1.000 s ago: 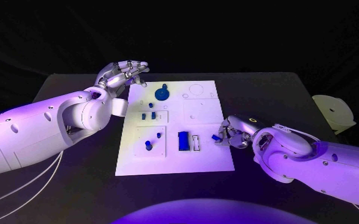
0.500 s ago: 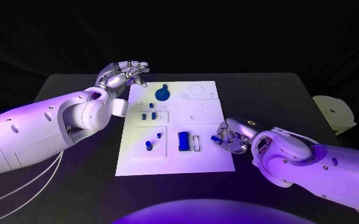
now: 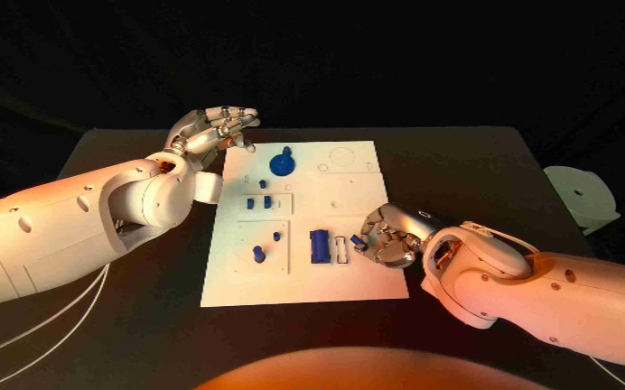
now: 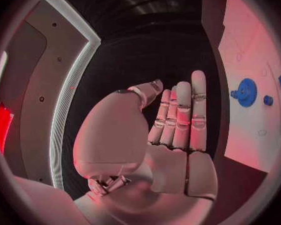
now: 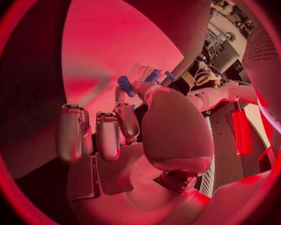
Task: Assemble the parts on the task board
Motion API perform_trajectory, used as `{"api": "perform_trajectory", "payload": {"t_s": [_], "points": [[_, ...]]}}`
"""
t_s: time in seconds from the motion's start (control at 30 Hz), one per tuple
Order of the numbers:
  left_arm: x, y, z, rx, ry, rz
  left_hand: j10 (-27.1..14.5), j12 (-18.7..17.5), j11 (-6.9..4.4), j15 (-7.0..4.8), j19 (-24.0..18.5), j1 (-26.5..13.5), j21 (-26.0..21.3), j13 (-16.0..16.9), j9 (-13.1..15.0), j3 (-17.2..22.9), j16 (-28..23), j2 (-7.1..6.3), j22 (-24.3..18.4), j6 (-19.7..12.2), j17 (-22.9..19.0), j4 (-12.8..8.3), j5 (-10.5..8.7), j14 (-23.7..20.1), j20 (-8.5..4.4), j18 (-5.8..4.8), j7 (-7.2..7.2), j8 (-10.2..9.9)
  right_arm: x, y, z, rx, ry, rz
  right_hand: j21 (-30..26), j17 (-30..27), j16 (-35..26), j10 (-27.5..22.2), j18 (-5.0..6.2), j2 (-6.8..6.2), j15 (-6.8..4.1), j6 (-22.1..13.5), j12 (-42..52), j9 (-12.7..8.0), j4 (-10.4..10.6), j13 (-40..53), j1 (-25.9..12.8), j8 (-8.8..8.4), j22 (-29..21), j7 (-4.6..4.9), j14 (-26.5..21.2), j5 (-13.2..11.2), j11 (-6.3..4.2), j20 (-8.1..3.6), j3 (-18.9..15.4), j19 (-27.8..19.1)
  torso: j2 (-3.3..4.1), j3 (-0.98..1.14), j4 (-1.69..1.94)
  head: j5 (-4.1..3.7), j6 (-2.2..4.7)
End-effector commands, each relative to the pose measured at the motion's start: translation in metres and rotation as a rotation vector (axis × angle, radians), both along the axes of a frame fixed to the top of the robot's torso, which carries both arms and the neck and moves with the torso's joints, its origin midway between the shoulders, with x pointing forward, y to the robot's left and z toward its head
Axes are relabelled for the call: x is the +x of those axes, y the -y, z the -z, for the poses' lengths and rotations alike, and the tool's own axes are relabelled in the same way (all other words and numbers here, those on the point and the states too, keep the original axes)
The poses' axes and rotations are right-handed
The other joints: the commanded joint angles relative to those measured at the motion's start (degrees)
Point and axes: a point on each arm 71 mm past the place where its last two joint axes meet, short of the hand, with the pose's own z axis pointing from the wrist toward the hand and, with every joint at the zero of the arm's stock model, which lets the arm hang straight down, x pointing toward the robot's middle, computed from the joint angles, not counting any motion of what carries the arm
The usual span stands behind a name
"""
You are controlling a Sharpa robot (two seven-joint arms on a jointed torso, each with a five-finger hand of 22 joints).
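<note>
Right hand: we see the right hand (image 3: 387, 236) now further in over the task board (image 3: 307, 282), moved leftward from the board's right edge.
Small blue part: the small blue part (image 3: 357, 241) pinched in its fingers now sits just beside the white slot next to the upright blue block (image 3: 319, 246).

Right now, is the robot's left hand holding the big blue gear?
No. The left hand is up past the white board's far corner with nothing in it, and the blue gear lies on the board.
</note>
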Motion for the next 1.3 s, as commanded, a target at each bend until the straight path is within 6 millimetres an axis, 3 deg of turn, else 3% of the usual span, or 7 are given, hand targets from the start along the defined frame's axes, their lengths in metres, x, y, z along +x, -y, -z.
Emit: {"api": "perform_trajectory", "payload": {"t_s": [0.03,0.3,0.57,0.93,1.13,1.2,1.3], "points": [[-0.001,0.003,-0.001,-0.008,0.008,0.019,-0.4,0.4,0.05,0.07,0.2,-0.5,-0.2,0.0,0.0,0.1,0.3,0.03,0.0,-0.4,-0.1,0.2,0.12,-0.4,0.34,0.85,-0.14,0.4,0.000,-0.003,0.002,0.052,-0.035,0.011,0.2,4.8,0.3,0.2,-0.05,-0.02,0.01,0.0,0.2,0.1,-10.1,0.9,-0.9,0.30,11.7,-0.67,4.1,0.3,0.05,0.23,9.9,1.4,-0.01,-0.02,0.01,0.03,0.05],[-0.001,0.004,-0.001,-0.009,0.006,0.020,-0.4,0.4,0.05,0.07,0.2,-0.5,-0.2,0.0,0.0,0.1,0.3,0.03,0.0,-0.4,-0.1,0.2,0.12,-0.4,0.34,0.85,-0.14,0.4,0.002,-0.010,0.008,0.066,-0.091,0.006,0.9,5.5,0.5,1.0,-0.18,0.63,-0.24,1.2,1.9,-0.1,-8.0,2.3,-6.3,0.33,11.9,-1.14,4.2,2.2,-0.29,0.03,7.3,1.6,0.02,-0.01,0.03,0.08,0.06],[-0.001,0.005,-0.001,-0.009,0.004,0.023,-0.4,0.4,0.05,0.07,0.2,-0.5,-0.2,0.0,0.0,0.1,0.3,0.03,0.0,-0.4,-0.1,0.2,0.12,-0.4,0.34,0.85,-0.14,0.4,0.004,-0.016,0.015,0.058,-0.123,-0.005,1.2,5.8,0.7,1.4,-0.26,1.00,-0.40,2.0,2.8,-0.5,-6.3,3.1,-9.1,0.12,12.0,-1.30,4.3,2.7,-0.43,-0.14,5.1,1.8,0.03,0.02,0.03,0.19,-0.06],[-0.001,0.005,-0.001,-0.009,0.002,0.026,-0.5,0.4,0.07,0.08,0.3,-0.5,-0.2,0.1,0.1,0.1,0.3,0.00,-0.1,-0.5,-0.1,0.2,0.12,-0.4,0.34,0.84,-0.13,0.5,0.006,-0.019,0.019,0.049,-0.129,-0.010,1.2,5.9,0.7,1.6,-0.25,1.15,-0.45,2.4,3.3,-0.7,-5.5,3.6,-10.3,-0.04,11.9,-1.38,4.3,2.1,-0.49,-0.20,3.9,1.8,0.05,0.03,0.01,0.28,-0.14],[-0.001,0.005,-0.001,-0.008,0.001,0.025,-0.6,0.4,0.08,0.08,0.3,-0.5,-0.2,0.1,0.1,0.1,0.3,0.08,-0.1,-0.6,-0.1,0.2,0.13,-0.4,0.34,0.84,-0.12,0.5,0.006,-0.021,0.020,0.048,-0.122,-0.014,1.2,5.9,0.7,1.6,-0.25,0.94,-0.42,2.8,3.3,-1.1,-4.0,3.7,-11.9,-0.35,11.9,-1.32,4.3,-1.5,-0.44,-0.20,1.9,1.8,0.06,0.04,-0.01,0.37,-0.21],[0.000,0.006,-0.001,-0.008,0.000,0.025,-0.6,0.4,0.08,0.08,0.3,-0.5,-0.2,0.1,0.1,0.1,0.3,0.08,-0.1,-0.6,-0.1,0.2,0.13,-0.4,0.34,0.84,-0.12,0.5,0.006,-0.021,0.020,0.049,-0.121,-0.015,1.2,5.9,0.7,1.6,-0.27,0.56,-0.41,2.9,3.3,-1.2,-3.4,3.7,-12.6,-0.42,12.0,-1.32,4.3,0.0,-0.43,-0.19,0.8,1.8,0.06,0.02,0.00,0.47,-0.22],[0.000,0.006,0.000,-0.008,-0.001,0.026,-0.6,0.4,0.08,0.08,0.3,-0.5,-0.2,0.1,0.1,0.1,0.3,0.08,-0.1,-0.6,-0.1,0.2,0.13,-0.4,0.34,0.84,-0.12,0.5,0.006,-0.022,0.019,0.049,-0.120,-0.017,1.2,5.9,0.7,1.6,-0.25,0.46,-0.41,3.0,3.4,-1.2,-3.1,3.8,-12.8,-0.47,11.9,-1.30,4.3,0.2,-0.42,-0.20,0.2,1.8,0.08,-0.02,-0.02,0.54,-0.29]]}}
